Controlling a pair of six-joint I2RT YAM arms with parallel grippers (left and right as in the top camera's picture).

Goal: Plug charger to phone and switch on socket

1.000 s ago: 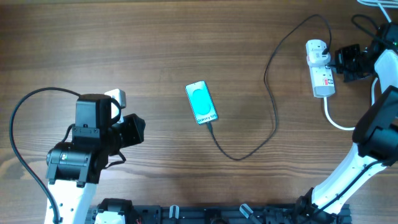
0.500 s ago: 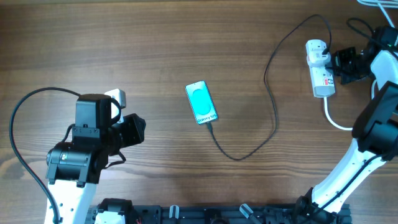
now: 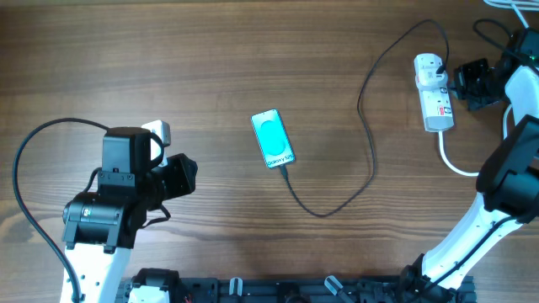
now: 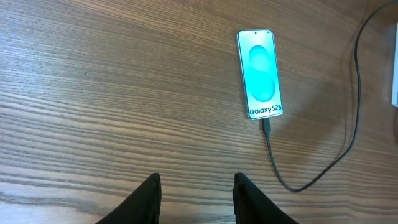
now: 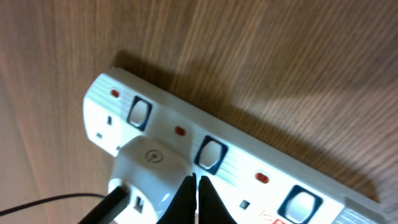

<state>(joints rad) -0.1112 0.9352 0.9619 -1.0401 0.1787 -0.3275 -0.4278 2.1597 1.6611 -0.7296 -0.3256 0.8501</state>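
charger (image 3: 372,160) – in phone (image 3: 273,139) | right fingers (image 5: 185,206) together – by socket (image 3: 434,105) switch (image 5: 210,154)

**Camera Arrangement: Three Views of One Table**

The overhead camera is looking straight down on the wooden table (image 3: 210,50), taking in both arms from afar. The left wrist camera is tilting forward and down from a moderate height, with the left gripper (image 4: 196,182) at its bottom edge. It is sharing the phone (image 4: 261,73) and charger (image 4: 268,146) with the overhead view. The right wrist camera is sitting very near the socket (image 5: 249,158) (also showing at the overhead's upper right), with the right gripper (image 5: 196,185) at bottom centre.
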